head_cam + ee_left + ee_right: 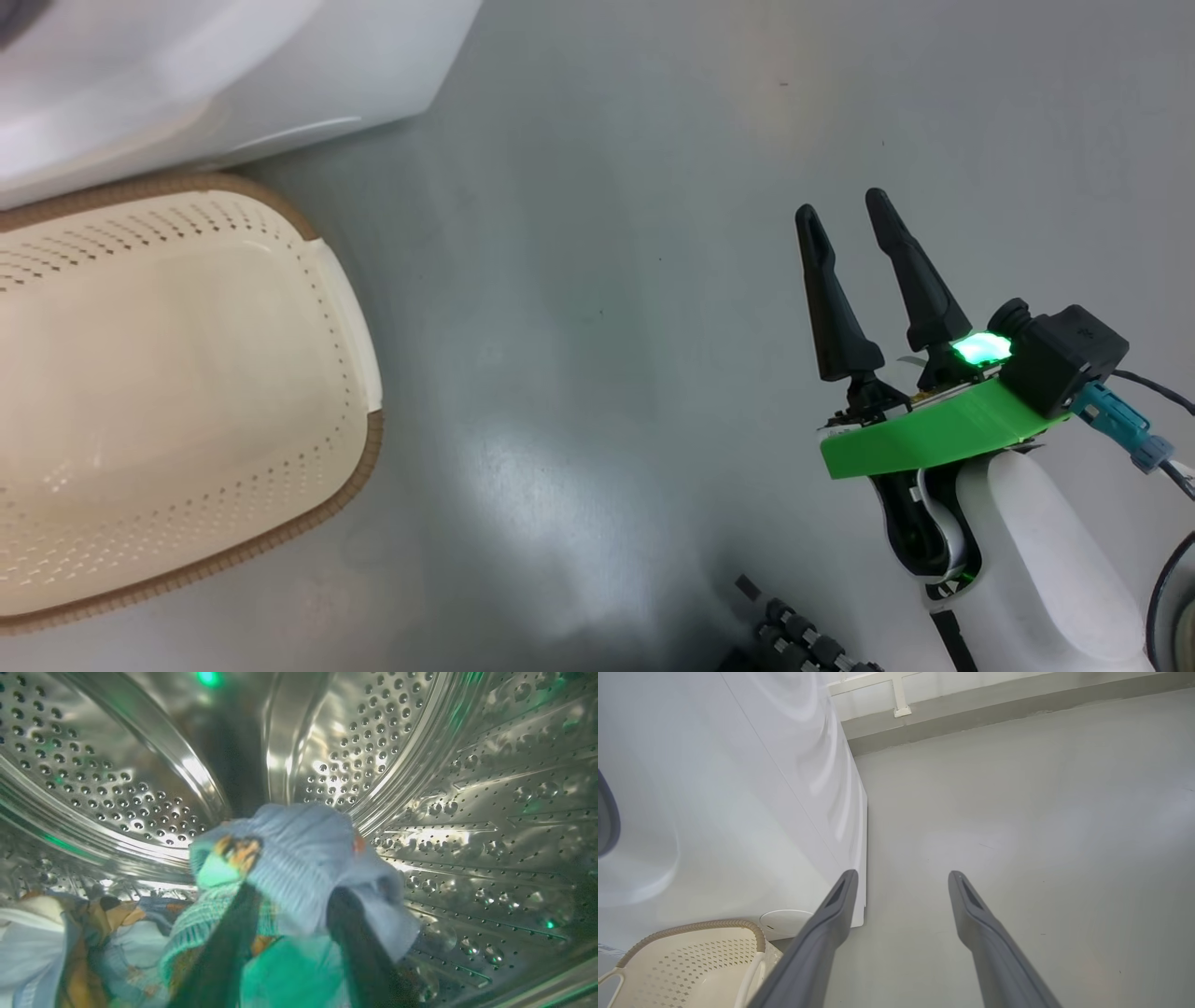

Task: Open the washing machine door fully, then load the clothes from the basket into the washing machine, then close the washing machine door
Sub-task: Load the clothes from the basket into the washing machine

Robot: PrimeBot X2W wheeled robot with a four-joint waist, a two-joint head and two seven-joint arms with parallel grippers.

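1 grey floor (607, 280) runs under everything. 1 washing machine (738, 812), white & boxy, stands on it; in the head view just its lower corner (187, 75) shows at top left. Its steel drum (420, 742) surrounds the left wrist cam: perforated walls w/ green glints.

1 basket (369, 448) sits on the floor just in front of the machine, close to touching it. It's cream w/ a brown woven rim, and its inside shows bare plastic. From the right wrist view it lies at lower left (691, 961), below the machine front.

The clothes are all inside the drum. 1 light blue garment (299, 858) w/ orange-black print is bunched at centre. The rest is a heap (70, 942) at lower left on the drum wall, in blue, cream & orange. Can't count the pieces in the heap.

2 grippers, 2 dark fingers each. The left gripper (289, 896) is inside the drum w/ jaws parted. The blue garment is draped over & between both fingers (219, 961), not pinched flat. The right gripper (840, 205) hangs over bare floor, well apart from the basket, jaws wide & holding nothing. In its own cam (902, 873) it points past the machine's corner.

Small bits: 1 green bracket (934, 429) & 1 green light (980, 348) on the right wrist, and 1 round white cap (784, 921) low on the machine front.
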